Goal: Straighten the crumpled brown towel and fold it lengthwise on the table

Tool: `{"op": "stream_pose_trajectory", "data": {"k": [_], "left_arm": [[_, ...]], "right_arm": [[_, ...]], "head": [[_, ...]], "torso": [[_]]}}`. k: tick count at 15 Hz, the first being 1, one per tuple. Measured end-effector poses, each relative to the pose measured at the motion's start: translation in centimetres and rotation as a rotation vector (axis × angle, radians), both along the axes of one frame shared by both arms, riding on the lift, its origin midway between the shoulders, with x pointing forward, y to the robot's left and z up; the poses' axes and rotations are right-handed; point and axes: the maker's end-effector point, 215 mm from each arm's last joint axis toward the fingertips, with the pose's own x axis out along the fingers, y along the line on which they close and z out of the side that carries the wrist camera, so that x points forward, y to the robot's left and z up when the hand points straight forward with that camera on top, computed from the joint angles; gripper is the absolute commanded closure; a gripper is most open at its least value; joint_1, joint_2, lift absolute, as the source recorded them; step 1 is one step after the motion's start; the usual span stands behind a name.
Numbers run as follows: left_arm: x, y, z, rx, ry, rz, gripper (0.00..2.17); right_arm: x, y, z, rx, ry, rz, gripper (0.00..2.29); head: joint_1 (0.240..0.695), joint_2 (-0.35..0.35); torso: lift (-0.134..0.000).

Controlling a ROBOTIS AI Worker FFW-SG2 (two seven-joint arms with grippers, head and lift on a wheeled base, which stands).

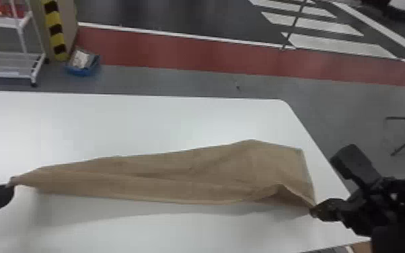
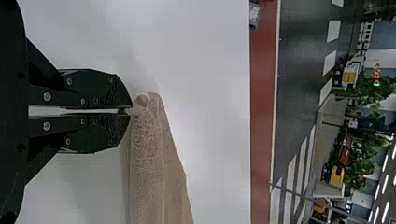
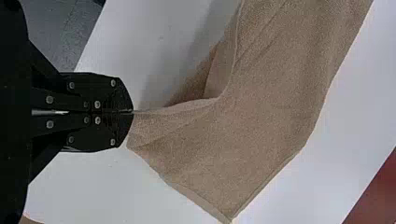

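The left end effector [image 2: 124,111] is clenched on one tip of the towel [image 1: 191,176], where the cloth is gathered into a small bunch, and the right end effector [image 3: 131,111] is clenched too, and it grasps the cloth's edge close beside a corner. Between them the towel stretches across the white bench [image 1: 127,124], its right end near the side edge; a shadow below its near side suggests that this side is a little raised from the surface. I judge the cloth to be light and soft, quite limp, with a rough surface that should not slip easily from the fingers, and it is not fragile; but it will not hold its form, so each slack part may fall into a new crease. The better places to take hold are the two near corners, with little cloth in each grasp, because the bunched left tip will probably pull wrinkles inward. As for its look, the towel is plain brown, finely looped, with a narrow hem; it is slim at the left and widens much toward the right, long ridges run along it, and near the right end effector the edge lifts into a small hollow with darker cloth inside
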Motion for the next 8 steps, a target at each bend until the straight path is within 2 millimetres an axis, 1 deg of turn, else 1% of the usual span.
{"op": "stream_pose_trajectory", "data": {"k": [2,4,5,7,8], "left_arm": [[-0.8,0.7,-1.3,0.011,0.033,0.017,0.00],[-1.3,0.8,-2.2,0.018,0.056,0.020,0.01],[-1.5,0.8,-2.4,0.021,0.062,0.019,0.04],[-1.9,0.8,-2.7,0.034,0.070,0.009,0.19],[-2.0,0.5,-2.7,0.032,0.068,-0.010,0.26]], "right_arm": [[0.0,1.0,0.1,0.010,0.001,0.014,1.15],[0.0,1.5,0.3,0.015,-0.005,0.019,1.15],[0.1,1.5,0.4,0.016,-0.007,0.018,1.15],[0.1,1.4,0.4,0.017,-0.007,0.013,1.15],[0.1,1.3,0.4,0.016,-0.005,0.011,1.15]], "head": [[0.695,-0.196],[0.695,-0.185],[0.695,-0.184],[0.695,-0.184],[0.695,-0.188]], "torso": [[-0.124],[-0.124],[-0.124],[-0.124],[-0.124]]}}
